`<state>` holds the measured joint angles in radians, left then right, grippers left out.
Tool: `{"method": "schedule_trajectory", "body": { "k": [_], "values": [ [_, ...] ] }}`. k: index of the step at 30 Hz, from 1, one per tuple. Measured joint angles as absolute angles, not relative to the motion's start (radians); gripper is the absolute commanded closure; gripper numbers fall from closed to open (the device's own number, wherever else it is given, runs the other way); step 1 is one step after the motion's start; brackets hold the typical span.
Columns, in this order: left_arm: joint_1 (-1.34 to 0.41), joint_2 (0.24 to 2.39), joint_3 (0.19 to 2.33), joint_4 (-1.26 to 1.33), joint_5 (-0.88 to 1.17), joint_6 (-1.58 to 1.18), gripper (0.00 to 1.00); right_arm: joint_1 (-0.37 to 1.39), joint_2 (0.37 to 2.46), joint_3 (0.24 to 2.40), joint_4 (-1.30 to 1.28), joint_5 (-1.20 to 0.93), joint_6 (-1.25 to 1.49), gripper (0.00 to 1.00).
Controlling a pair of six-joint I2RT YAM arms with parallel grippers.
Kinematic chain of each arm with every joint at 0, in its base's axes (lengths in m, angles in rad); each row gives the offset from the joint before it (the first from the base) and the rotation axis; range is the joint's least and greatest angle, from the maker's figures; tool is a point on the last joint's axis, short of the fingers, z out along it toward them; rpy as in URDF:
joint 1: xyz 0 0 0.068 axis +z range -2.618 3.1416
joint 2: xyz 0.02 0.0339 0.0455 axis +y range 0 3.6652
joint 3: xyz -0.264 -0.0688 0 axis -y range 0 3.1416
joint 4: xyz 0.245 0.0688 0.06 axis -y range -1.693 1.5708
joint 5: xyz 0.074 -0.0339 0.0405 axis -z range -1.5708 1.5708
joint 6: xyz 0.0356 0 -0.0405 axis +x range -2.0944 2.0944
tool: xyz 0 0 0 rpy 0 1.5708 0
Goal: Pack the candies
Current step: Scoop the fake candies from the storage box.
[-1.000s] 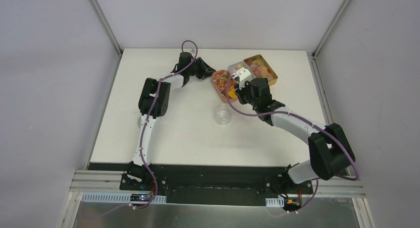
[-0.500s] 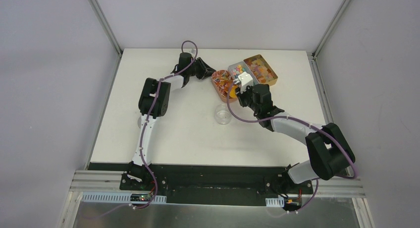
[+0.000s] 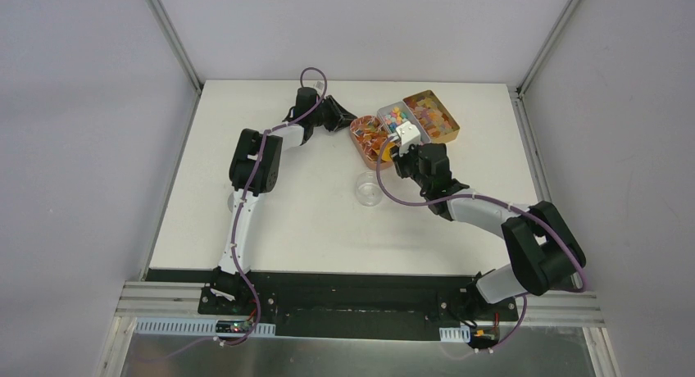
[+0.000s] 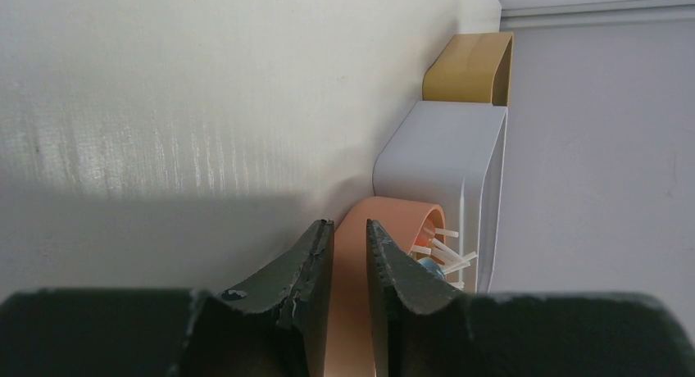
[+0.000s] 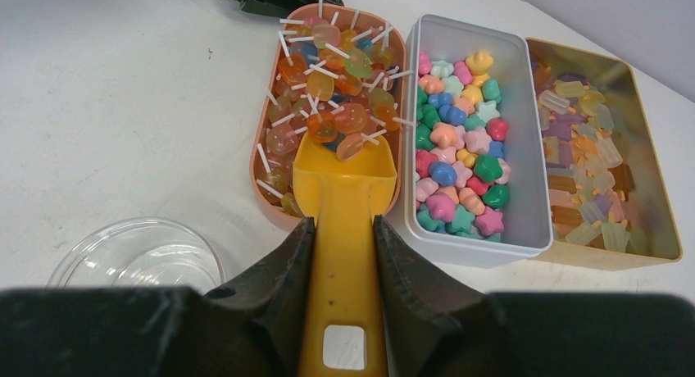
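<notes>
Right wrist view shows you the right gripper (image 5: 342, 225) closed on the handle of the yellow scoop (image 5: 344, 188). The front of the scoop lies inside the peach oval tub (image 5: 259, 176), among the stick candies (image 5: 328, 90). Just beside this tub, on its right, stands the white box (image 5: 475, 250) with the small mixed-colour candies (image 5: 459, 147), and touching that one is the gold tin (image 5: 615, 261) with pale translucent candies (image 5: 586, 164). An empty clear round cup (image 5: 135, 258) stands on the white table (image 5: 123, 106), near the tub and apart from it. In the left wrist view, your left gripper (image 4: 350, 225) pinches the wall of the peach tub between its two fingers.
</notes>
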<state>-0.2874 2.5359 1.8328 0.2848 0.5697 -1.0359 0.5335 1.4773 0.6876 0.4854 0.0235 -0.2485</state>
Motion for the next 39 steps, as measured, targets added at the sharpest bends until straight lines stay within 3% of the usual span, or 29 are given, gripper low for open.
{"method": "schedule_trajectory", "body": {
  "k": [28,39],
  "values": [
    [-0.29,2.536,1.833,0.278,0.585,-1.035,0.79,0.523,1.544,0.526,0.849,0.043,-0.147,1.0],
    [-0.291,2.536,1.833,0.245,0.586,-1.017,0.73,0.51,1.576,0.476,0.981,0.018,-0.147,1.0]
  ]
}}
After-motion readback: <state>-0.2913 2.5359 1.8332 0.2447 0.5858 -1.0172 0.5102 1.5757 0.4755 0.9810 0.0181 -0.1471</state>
